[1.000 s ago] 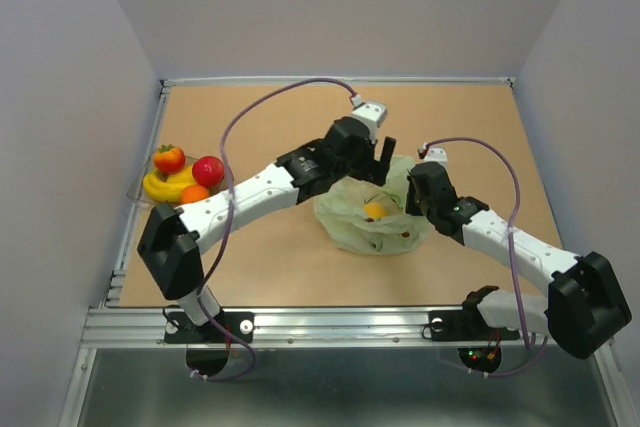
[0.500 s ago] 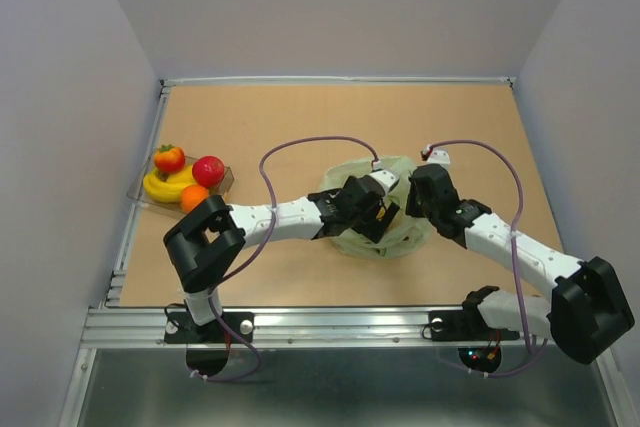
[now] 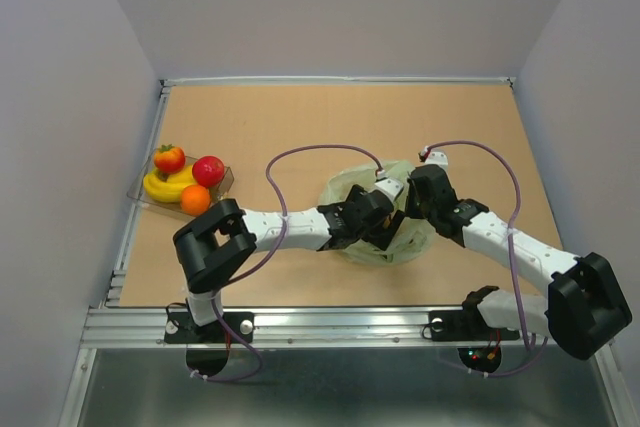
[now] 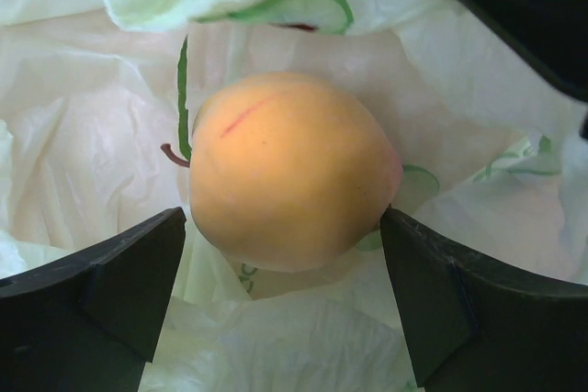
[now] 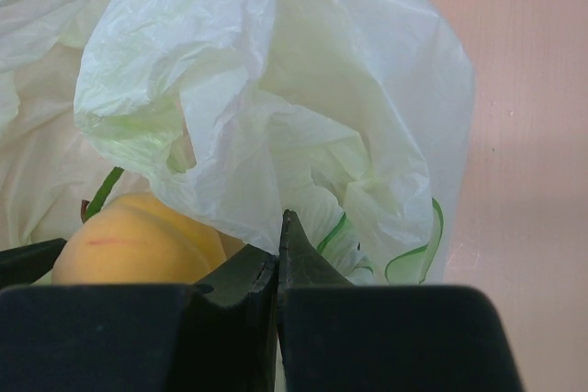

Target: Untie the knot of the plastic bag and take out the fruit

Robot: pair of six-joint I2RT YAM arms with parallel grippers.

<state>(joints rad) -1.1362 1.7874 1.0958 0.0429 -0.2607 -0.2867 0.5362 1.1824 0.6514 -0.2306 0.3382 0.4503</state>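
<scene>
Task status: late stage, by judgement from the present layout.

The plastic bag (image 3: 345, 192) lies near the middle of the surface (image 3: 300, 127), crumpled and open at the top; no tied knot shows in any view, so the untying step is judged complete.

Four pieces of fruit rest together in the clear box (image 3: 228, 179) at the left edge of the surface, well apart from the bag: a banana (image 3: 165, 187), a red strawberry-like fruit (image 3: 169, 158), a red apple (image 3: 208, 170) and an orange fruit (image 3: 195, 199); these are judged already removed.

One yellow-orange fruit (image 4: 289, 172) lies inside the bag on the pale film; whether other pieces sit beneath the folds cannot be told.

The left end effector (image 4: 283, 227) is inside the bag mouth; its jaws stand wide apart, one finger on either side of the yellow-orange fruit, close to it but not clamped.

The right end effector (image 5: 278, 227) is at the bag's right rim; its jaws are together, and a fold of film appears pinched between them, holding the mouth open.

Steps left: close the left jaws on the yellow-orange fruit; lift it clear of the film; place it with the other pieces. The thin film may catch on the fingers during the lift.
</scene>
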